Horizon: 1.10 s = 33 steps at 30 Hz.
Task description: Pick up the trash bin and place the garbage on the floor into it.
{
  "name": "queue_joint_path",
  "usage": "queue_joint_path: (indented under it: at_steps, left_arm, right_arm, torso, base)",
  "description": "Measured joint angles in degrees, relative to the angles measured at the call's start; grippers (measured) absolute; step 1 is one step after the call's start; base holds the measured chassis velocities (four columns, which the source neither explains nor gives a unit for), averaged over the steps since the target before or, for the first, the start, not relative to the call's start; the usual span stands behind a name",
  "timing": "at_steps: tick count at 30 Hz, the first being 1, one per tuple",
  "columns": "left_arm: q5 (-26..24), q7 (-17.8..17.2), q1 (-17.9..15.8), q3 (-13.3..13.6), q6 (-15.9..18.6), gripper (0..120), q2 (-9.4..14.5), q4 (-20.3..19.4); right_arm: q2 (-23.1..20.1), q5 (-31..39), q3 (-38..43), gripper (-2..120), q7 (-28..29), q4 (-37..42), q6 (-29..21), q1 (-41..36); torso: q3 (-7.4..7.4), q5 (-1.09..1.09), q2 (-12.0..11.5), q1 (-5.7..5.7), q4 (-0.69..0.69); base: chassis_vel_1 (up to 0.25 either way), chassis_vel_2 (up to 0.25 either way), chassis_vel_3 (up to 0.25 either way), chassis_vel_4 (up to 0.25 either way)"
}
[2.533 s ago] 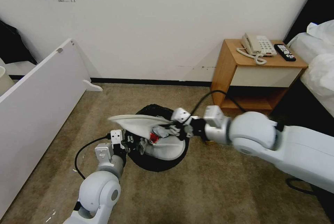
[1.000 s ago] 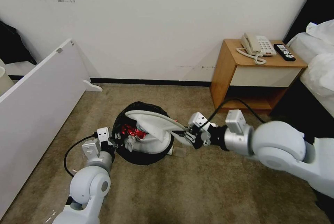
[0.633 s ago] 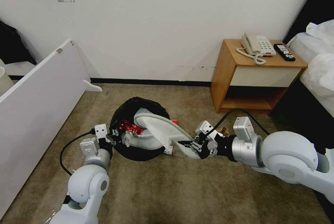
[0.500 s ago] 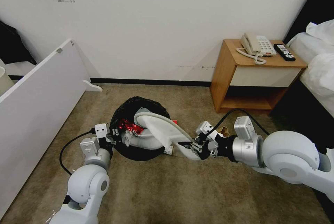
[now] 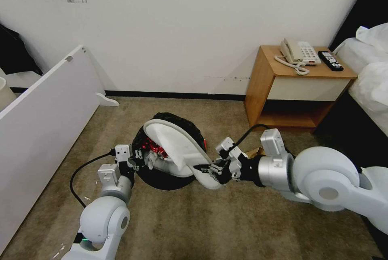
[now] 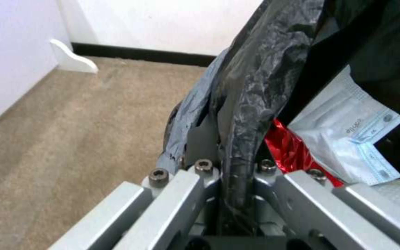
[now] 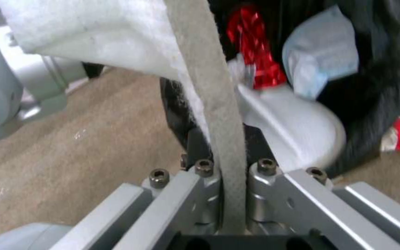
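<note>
The trash bin hangs tipped above the floor, its black bag rim pinched in the left claw; the right claw is clamped on the sole edge of a white slipper arching over the bin's mouth; inside lie a second slipper, red wrapper and a pale packet.

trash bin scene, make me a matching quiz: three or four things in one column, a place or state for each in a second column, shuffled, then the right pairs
Things
1. trash bin
2. white slipper
3. red wrapper
4. phone

Places or states
A. on the wooden nightstand
B. rim clamped by the left gripper
C. lying inside the bin
D. edge clamped by the right gripper, partly over the bin

Pairs: 1-B, 2-D, 3-C, 4-A
</note>
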Motion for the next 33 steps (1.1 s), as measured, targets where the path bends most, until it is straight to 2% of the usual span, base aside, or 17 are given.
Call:
queue_joint_path:
  at_steps: [3, 8, 29, 33]
  left_arm:
    - [0.0, 0.5, 0.7, 0.3, 0.0, 1, 0.0, -0.2]
    - [-0.1, 0.6, 0.7, -0.3, 0.1, 1, 0.4, -0.4]
    - [-1.8, 0.4, 0.9, -1.2, 0.8, 1, 0.4, -0.8]
    - [-0.4, 0.7, 0.0, -2.5, 0.2, 1, 0.4, 0.6]
  right_arm:
    - [2.2, -0.5, -1.9, 1, 0.1, -1.3, 0.1, 2.2]
    - [3.5, -2.4, -4.1, 1, -0.4, -2.7, 0.0, 4.2]
    - [2.2, -4.7, -4.5, 1, -0.9, -3.8, -0.1, 2.3]
    - [0.4, -1.0, -3.9, 1, -1.0, -1.9, -0.4, 2.7]
  torso:
    - [0.00, 0.00, 0.0, 0.00, 0.01]
    - [0.00, 0.00, 0.0, 0.00, 0.00]
    - [-0.01, 0.01, 0.0, 0.00, 0.00]
    - [-0.01, 0.00, 0.0, 0.00, 0.00]
  base:
    - [0.000, 0.000, 0.000, 0.000]
    - [0.000, 0.000, 0.000, 0.000]
    - [0.000, 0.000, 0.000, 0.000]
    - [0.000, 0.000, 0.000, 0.000]
